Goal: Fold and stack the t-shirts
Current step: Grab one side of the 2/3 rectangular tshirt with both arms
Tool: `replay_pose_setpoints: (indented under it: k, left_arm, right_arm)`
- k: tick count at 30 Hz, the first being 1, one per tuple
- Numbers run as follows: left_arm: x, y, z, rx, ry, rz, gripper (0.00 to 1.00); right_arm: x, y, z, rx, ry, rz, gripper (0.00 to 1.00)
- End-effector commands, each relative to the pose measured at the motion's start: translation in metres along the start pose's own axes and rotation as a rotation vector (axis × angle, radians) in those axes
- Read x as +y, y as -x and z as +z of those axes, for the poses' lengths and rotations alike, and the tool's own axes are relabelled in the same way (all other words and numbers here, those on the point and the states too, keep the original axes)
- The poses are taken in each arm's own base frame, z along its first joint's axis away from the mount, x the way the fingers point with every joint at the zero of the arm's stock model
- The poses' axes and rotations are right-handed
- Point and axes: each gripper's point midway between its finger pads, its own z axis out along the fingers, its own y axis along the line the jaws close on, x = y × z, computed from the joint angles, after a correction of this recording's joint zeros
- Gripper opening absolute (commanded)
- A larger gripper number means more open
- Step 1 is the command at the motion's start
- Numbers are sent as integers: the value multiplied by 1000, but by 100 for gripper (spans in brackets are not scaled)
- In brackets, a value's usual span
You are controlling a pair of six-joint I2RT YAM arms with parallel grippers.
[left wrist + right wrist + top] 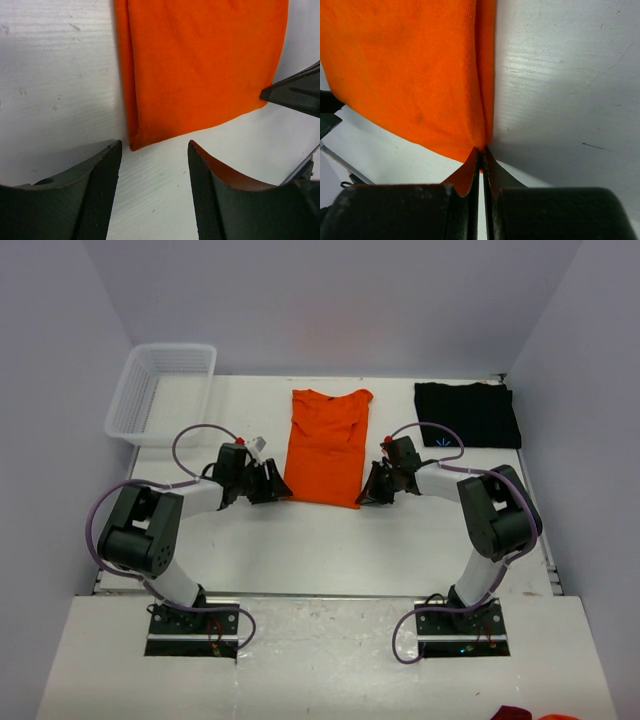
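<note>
Bright orange t-shirt (327,445), of soft cloth and folded lengthwise into a long narrow strip, is seen lying flat at the middle of the white bench (300,540), its neck turned toward the far wall and its hem toward the arm bases. Its left edge is shown in the left wrist view as a doubled fold of cloth (131,90) running down to the near left corner. The left claw (272,483) is held low just beside that corner; its two dark fingers (100,190) stand wide apart, nothing is gripped between them, and the corner of the hem lies just ahead of the gap (155,150). The right claw (372,488) is set at the near right corner of the same shirt; in the right wrist view its jaws are seen pressed together (481,152), with the folded corner of orange cloth (410,75) pinched at their tips. A black t-shirt (467,413) with a small blue print is laid folded at the far right of the bench, well apart from the orange one. A white plastic mesh basket (150,390) is placed at the far left corner.
</note>
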Motion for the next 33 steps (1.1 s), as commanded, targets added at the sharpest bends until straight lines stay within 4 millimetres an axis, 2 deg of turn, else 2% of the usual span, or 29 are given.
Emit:
replay_pose_setpoints:
  k: [1,8,16,21,27,30,33]
  left_arm:
    - [7,12,9,-26,16,45,57]
    - [6,21,17,-31,14,56,54]
    - [9,14,14,-23,18,50,47]
    - [9,8,9,-17,20,43,38]
    - [8,3,6,-9,16,34,38]
    - [9,1,4,-9,20,36,39]
    - [11,-3,4,-3,20,34,40]
  right_arm:
    - [-11,-3,1,4,-63,-6,0]
    - [-12,-2,0,7,-74,-16,0]
    - [-10,0,-3,0,-81,-22,0]
    - [-10,1,-3,0,-86,-26,0]
    - [-6,2,-7,-4,-72,-36,0]
    - [-9,0,-10,-11,-80,-45,13]
    - [-13,-3,-13,-20,-92,-48,22]
